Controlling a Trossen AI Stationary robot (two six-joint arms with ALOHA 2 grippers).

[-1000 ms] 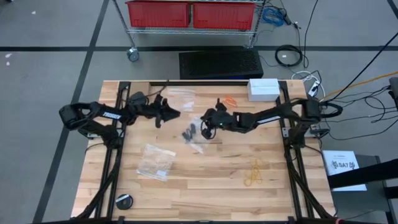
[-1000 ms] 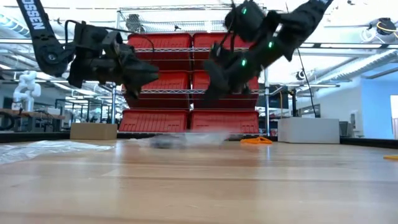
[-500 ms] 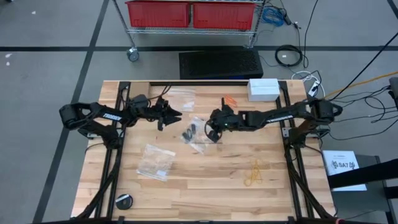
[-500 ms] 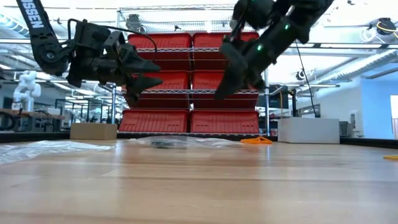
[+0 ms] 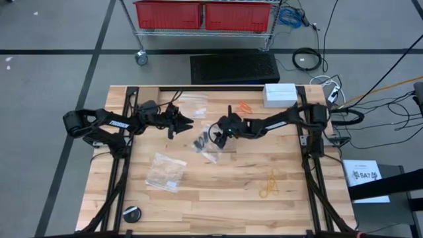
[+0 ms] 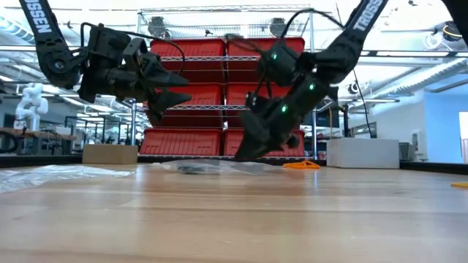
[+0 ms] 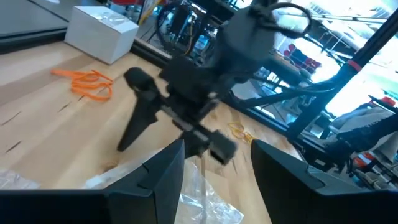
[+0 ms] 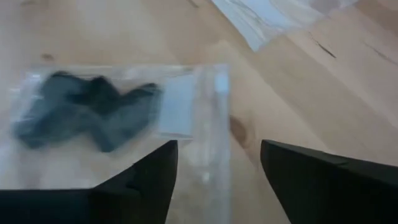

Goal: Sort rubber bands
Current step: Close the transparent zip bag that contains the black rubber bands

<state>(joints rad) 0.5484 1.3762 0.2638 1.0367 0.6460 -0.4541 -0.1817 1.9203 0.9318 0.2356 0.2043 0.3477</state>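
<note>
Mid-surface: black rubber bands (image 5: 200, 141) bagged; right pincer (image 5: 215, 137) open just above, left pincer (image 5: 186, 121) open, empty. Orange bands (image 5: 244, 106) at far edge, tan bands (image 5: 269, 184) toward the near right corner, both loose.

The worktop (image 5: 218, 198) is a pale wooden butcher-block slab with dark rails running down its left and right edges. Near its middle lies a clear bag of black rubber bands (image 5: 201, 140), a second clear bag, empty, rests toward the front left, and a third clear bag (image 5: 192, 100) lies at the far edge. Loose orange rubber bands (image 5: 245, 106) lie near a white box (image 5: 279, 94) at the far right, loose yellowish bands (image 5: 269, 184) sit toward the front right, and a round black object (image 5: 131, 214) sits at the front left corner.
</note>
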